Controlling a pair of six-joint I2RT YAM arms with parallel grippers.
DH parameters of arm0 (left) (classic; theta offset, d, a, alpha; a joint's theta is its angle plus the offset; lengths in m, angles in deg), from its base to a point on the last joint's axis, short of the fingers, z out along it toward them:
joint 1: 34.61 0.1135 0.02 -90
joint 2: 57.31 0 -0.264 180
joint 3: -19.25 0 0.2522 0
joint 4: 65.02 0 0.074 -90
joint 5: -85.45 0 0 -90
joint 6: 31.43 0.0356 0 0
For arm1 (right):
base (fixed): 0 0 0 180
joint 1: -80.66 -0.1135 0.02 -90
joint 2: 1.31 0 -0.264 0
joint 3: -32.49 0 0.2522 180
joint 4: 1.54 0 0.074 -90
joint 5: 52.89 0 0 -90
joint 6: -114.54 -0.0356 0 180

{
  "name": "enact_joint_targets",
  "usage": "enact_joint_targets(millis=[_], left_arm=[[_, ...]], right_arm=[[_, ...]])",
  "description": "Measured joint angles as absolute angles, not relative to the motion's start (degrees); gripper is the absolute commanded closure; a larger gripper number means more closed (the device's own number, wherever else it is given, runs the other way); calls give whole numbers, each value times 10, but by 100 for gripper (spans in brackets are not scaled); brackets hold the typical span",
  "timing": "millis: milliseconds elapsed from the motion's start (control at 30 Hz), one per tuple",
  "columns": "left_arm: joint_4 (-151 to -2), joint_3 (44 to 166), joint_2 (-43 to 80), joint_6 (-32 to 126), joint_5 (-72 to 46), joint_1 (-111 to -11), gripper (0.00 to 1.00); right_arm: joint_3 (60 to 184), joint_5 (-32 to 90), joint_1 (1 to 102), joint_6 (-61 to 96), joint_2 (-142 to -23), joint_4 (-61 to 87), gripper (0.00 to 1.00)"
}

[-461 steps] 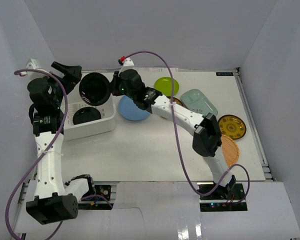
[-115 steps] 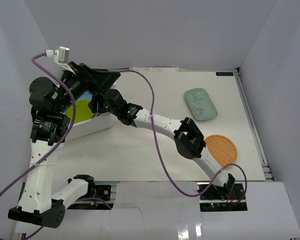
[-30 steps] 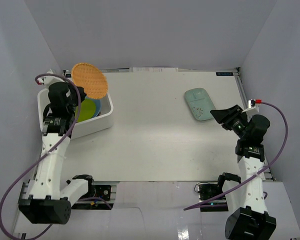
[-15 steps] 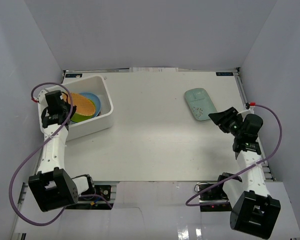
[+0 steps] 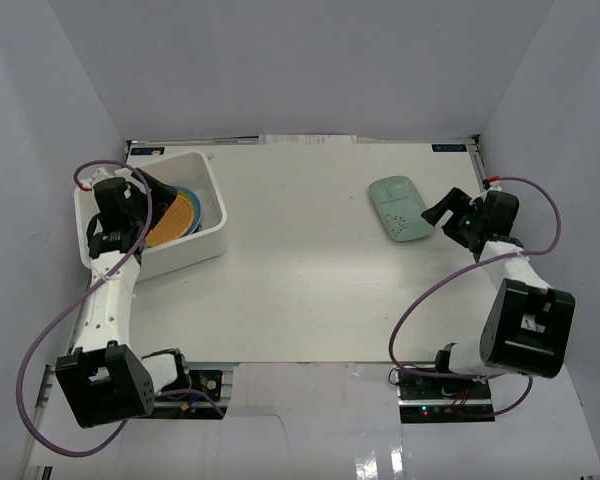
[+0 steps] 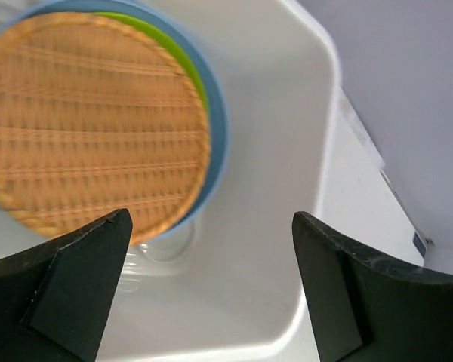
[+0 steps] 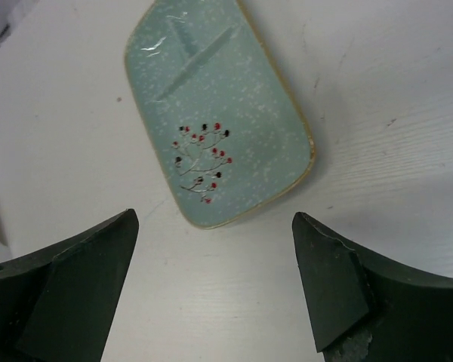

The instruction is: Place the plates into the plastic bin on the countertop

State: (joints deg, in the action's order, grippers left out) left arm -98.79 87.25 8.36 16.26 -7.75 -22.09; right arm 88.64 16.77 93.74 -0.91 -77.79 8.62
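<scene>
Remaining outside the bin: one dish, the pale mint oblong plate (image 5: 399, 208), lying flat on the countertop (image 5: 300, 270) toward the right side, well apart from the bin.
Bin: the plastic bin (image 5: 185, 255) sits at the far left of the countertop, angled a little to its edges.
Bin contents, visible: the tan woven plate (image 6: 90, 128) lies on top, over the blue plate (image 6: 217, 143), with a sliver of the lime green plate (image 6: 192, 75) showing between the two.
Bin contents, hidden: whatever lies under that stack cannot be made out.
Elsewhere on countertop: no other dish in view.
Left gripper (image 6: 209, 220): over the bin, just above the woven plate's edge; jaws spread wide, nothing between them, nothing held.
Right gripper (image 7: 211, 219): low over the countertop, just short of the mint plate's near end, pointed at it; jaws wide apart, empty, no contact with the plate that I can see.
Progress, judged: nearly done. Woven, blue and green are in, and only the mint plate is plainly left.
Step in hand, judged: right arm lined up for a pick of the mint plate.
What the pick calls for: the plate is shallow and flat on the surface, so a finger likely has to get under its rim.
Carry: a long way across to the bin; a handover to the left arm may be needed.
</scene>
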Motion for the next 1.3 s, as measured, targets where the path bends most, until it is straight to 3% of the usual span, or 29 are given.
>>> enact_joint_targets(millis=[233,267,567,800,933,1033,1300], left_arm=[[-968,899,72,220,-130,-312,2],[-968,902,76,229,-133,-319,2],[-984,945,200,289,-135,-385,2],[-995,967,268,305,-135,-440,2],[-995,967,268,308,-118,-475,2],[-993,967,268,304,-112,-500,2],[-976,967,278,281,-114,-559,2]], right_arm=[[1003,211,937,32,-962,93,14],[1017,213,937,37,-981,93,20],[1043,147,937,39,-1070,76,32],[1004,81,937,-5,-1089,-17,54],[980,64,935,-29,-1098,-57,80],[944,55,934,-57,-1095,-102,92],[818,70,929,-112,-990,-165,92]])
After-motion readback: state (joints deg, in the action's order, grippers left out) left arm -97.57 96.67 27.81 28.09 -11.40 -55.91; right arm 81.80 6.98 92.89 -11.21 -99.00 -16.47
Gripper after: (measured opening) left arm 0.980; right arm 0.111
